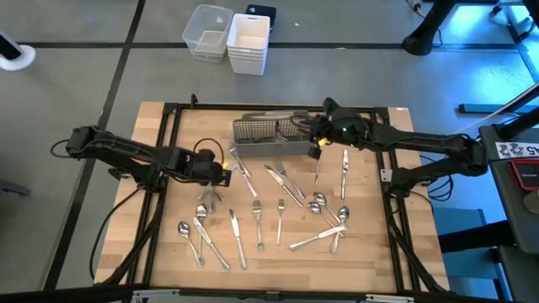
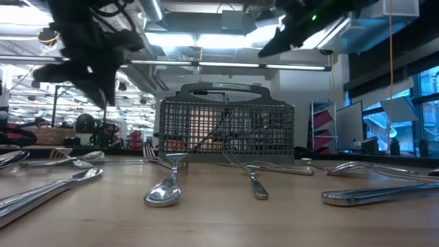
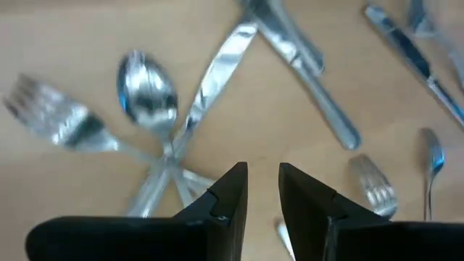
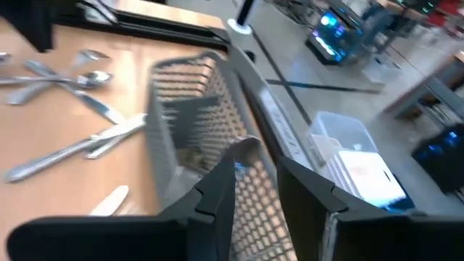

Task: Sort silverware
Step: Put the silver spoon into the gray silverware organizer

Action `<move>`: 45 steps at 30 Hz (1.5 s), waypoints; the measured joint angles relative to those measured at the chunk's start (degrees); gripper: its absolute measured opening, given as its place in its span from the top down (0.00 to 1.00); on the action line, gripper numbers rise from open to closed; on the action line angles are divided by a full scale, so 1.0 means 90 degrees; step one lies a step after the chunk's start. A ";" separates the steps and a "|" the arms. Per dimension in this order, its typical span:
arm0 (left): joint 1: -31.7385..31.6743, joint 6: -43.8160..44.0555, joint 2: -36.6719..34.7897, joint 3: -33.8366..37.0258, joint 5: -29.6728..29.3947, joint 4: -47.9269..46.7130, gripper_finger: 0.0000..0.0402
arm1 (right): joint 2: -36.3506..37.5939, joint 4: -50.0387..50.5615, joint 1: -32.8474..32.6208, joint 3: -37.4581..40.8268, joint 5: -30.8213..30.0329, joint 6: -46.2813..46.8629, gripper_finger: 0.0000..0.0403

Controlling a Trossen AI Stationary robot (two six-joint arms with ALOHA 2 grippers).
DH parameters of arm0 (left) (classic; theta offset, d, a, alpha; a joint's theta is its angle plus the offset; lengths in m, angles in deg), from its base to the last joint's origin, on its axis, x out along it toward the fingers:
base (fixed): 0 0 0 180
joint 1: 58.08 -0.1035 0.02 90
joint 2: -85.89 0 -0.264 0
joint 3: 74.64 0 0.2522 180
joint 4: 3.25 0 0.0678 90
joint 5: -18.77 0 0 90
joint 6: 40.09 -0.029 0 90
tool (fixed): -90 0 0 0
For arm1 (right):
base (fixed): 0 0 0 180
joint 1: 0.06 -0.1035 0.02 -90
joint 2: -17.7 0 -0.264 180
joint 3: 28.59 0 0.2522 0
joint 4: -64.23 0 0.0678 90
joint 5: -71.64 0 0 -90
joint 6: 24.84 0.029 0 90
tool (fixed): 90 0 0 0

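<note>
Right gripper above the caddy's right end, jaws partly open with nothing between them. Left gripper raised over a crossed spoon, fork and knife, fingers slightly apart, nothing between them. Remaining silverware scattered on the table in front of the caddy.

Low view: my two arms up high, silverware strewn on the table.
I see the mesh caddy mid-table below both arms, a spoon and a knife lying flat in front, well under any fingers.
</note>
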 joint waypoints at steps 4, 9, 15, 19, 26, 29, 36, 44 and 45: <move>0.0154 0.0549 0.0048 0.0000 0.0083 -0.0306 0.82 | 0.0242 0.0119 -0.0415 -0.0017 0.0000 0.0001 0.74; 0.0357 0.1335 0.0239 0.0000 0.0141 -0.0829 0.82 | 0.0400 0.0399 -0.0903 -0.0017 0.0000 -0.0001 0.74; 0.0524 0.2063 0.0615 0.0002 0.0219 -0.1218 0.82 | 0.0403 0.0767 -0.1400 -0.0017 0.0000 0.0001 0.74; 0.0531 0.2434 0.0912 0.0002 0.0226 -0.1265 0.82 | 0.0400 0.0998 -0.1648 -0.0017 -0.0002 0.0001 0.74; 0.0528 0.2539 0.1408 0.0003 0.0222 -0.1072 0.82 | 0.0400 0.1197 -0.1802 -0.0017 0.0000 -0.0002 0.74; 0.0500 0.2451 0.1591 0.0002 0.0130 -0.0951 0.82 | 0.0400 0.1254 -0.1797 -0.0017 -0.0002 -0.0001 0.74; 0.0254 0.1961 0.1980 0.0005 0.0048 -0.0628 0.82 | 0.0400 0.1279 -0.1797 -0.0017 -0.0002 -0.0002 0.74; -0.0252 0.1144 0.2375 0.0005 0.0038 -0.0222 0.82 | 0.0398 0.1279 -0.1795 -0.0015 -0.0002 -0.0002 0.74; -0.0306 0.1071 0.2419 0.0000 0.0039 -0.0216 0.82 | 0.0398 0.1284 -0.1795 -0.0014 -0.0002 -0.0002 0.74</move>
